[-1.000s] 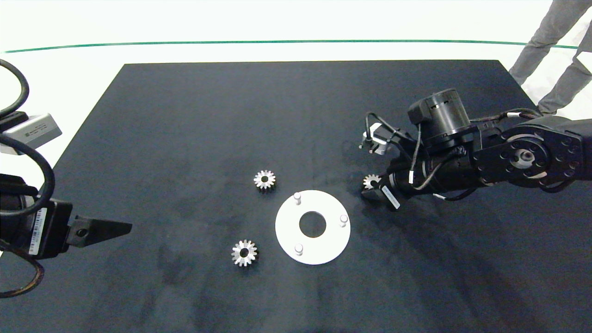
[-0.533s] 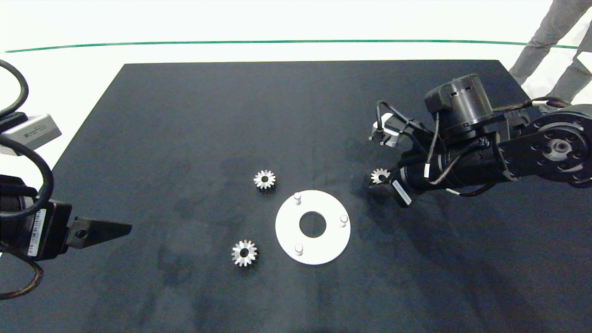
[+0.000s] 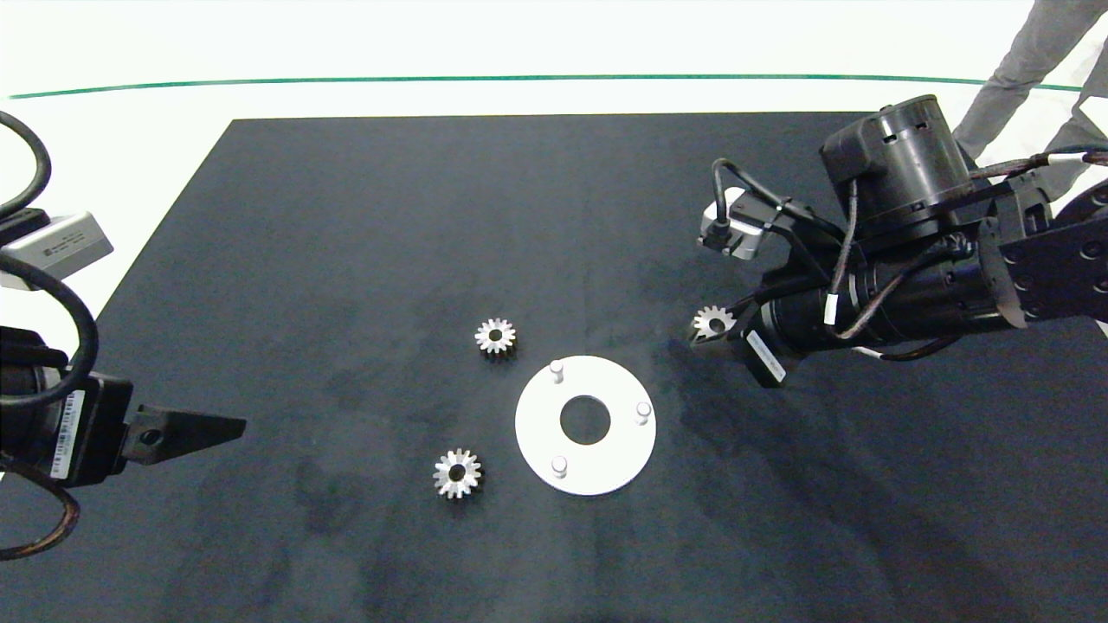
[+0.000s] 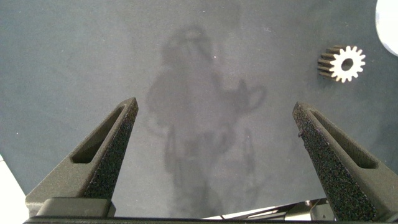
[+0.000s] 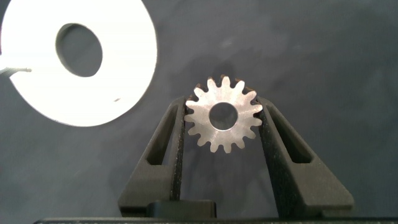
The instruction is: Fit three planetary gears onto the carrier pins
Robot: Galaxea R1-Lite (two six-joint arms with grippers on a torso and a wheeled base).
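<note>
The flat white round disc [image 3: 585, 425] with three short white upright pegs [image 3: 557, 371] lies mid-table on the black table [image 3: 346, 216], with bare surface all round it; two small silver toothed gears [image 3: 495, 336] [image 3: 457, 473] lie apart on its left side; the right gripper [image 3: 711, 327], reaching steeply down from the right, clamps a third silver gear [image 5: 223, 115] flat between its fingers, beside the disc; the left gripper [image 4: 214, 140] hangs spread wide near the table's left edge.
</note>
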